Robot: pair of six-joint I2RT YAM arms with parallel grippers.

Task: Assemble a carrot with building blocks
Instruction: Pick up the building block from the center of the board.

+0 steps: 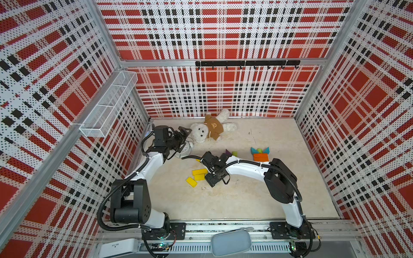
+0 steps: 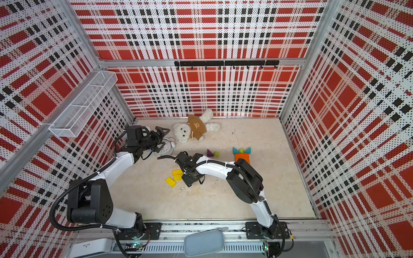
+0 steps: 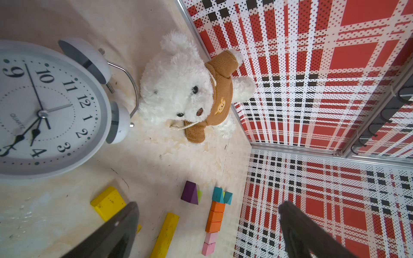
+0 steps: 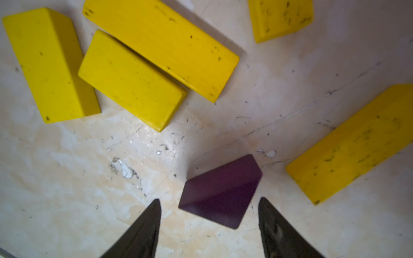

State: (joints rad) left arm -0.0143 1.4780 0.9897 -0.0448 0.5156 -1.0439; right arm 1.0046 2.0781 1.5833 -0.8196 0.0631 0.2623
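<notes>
Purple triangle (image 4: 220, 192), between right gripper (image 4: 209, 201) tips (jaws apart)

Scuffed beige tabletop (image 1: 245, 196) I work on, teddy bear (image 1: 199, 132) and alarm clock (image 3: 44, 107) at its far side, yellow blocks (image 1: 199, 172) scattered mid-table, purple triangle (image 4: 221, 192) among them, orange blocks (image 1: 261, 157) and teal triangles (image 1: 253, 150) to my right.

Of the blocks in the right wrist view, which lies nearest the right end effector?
The purple triangular block, the only one not yellow: it lies between the open fingertips of the right end effector; the yellow blocks lie farther off.
</notes>
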